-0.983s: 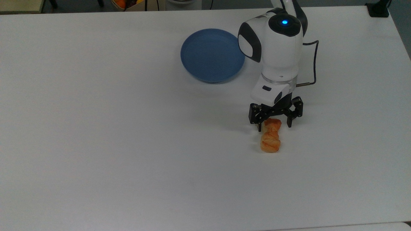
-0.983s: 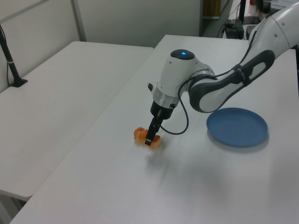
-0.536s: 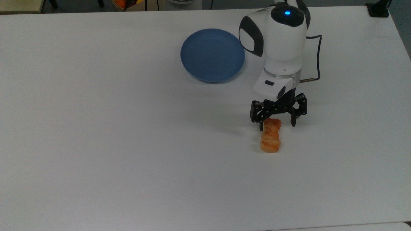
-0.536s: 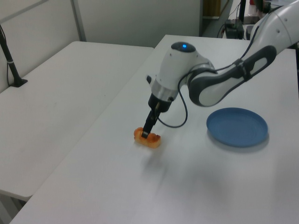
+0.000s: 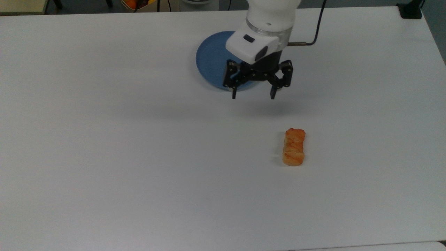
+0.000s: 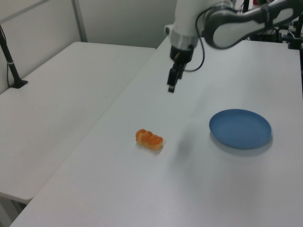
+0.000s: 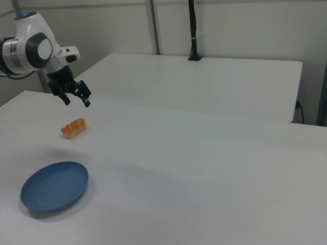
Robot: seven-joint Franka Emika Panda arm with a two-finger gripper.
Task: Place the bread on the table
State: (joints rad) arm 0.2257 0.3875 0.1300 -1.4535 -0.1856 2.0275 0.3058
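Observation:
The bread (image 5: 294, 146), a small orange-golden loaf with pale score lines, lies alone on the white table (image 5: 104, 139); it also appears as bread (image 6: 149, 139) and bread (image 7: 73, 128). My gripper (image 5: 253, 94) hangs high in the air, open and holding nothing, well clear of the loaf. In the top view it overlaps the near edge of the blue plate. Seen from the side, the gripper (image 6: 170, 88) floats far above the tabletop, and in the right view the gripper (image 7: 76, 101) sits above and in front of the loaf.
A round blue plate (image 5: 212, 59) holding nothing rests on the table, also seen as plate (image 6: 240, 128) and plate (image 7: 54, 186). A second white table (image 6: 52, 104) stands alongside, with a black post (image 7: 193, 30) at its far edge.
The gripper, open around the loaf's end on the table a second ago, has risen steeply and drifted toward the blue plate. The bread has stayed where it lay.

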